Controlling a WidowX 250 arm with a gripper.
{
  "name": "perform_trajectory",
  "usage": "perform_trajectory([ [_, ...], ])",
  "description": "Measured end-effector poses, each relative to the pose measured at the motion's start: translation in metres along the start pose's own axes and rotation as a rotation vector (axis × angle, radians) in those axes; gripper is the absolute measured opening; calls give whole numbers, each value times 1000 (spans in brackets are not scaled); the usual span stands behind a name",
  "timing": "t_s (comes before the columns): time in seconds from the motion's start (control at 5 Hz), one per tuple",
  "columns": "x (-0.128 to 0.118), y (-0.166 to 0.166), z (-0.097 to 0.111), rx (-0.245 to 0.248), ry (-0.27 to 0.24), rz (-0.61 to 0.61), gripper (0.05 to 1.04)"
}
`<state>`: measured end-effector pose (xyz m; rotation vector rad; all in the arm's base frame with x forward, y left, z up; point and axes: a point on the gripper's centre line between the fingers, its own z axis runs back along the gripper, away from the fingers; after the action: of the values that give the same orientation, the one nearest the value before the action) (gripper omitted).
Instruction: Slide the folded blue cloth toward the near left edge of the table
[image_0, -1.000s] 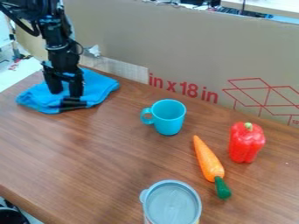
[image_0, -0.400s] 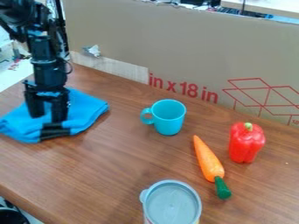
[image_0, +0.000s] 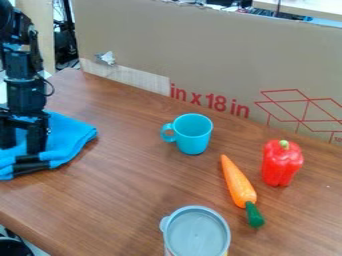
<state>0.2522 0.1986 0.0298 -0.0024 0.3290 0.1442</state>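
Blue cloth (image_0: 70, 136) under gripper (image_0: 22, 145) | jaws parted | mug (image_0: 194, 135), carrot (image_0: 238, 184), pepper (image_0: 281, 164), lidded cup (image_0: 197, 232) | cardboard barrier (image_0: 200, 50) behind

A bright blue cloth (image_0: 70, 139) lies loosely folded in soft, uneven layers at the left edge of the table (image_0: 137, 182). Black bands (image_0: 32, 167) cross its near side, and its rounded right-hand fold points toward the table's middle.
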Motion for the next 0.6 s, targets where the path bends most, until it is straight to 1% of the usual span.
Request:
perform_trajectory([
  [0.2,-4,4,4,-2,21,11,1001],
  [0.4,-1,2,16,-34,11,-21,1001],
  [0.6,11,-7,32,-73,-81,-115,1001],
])
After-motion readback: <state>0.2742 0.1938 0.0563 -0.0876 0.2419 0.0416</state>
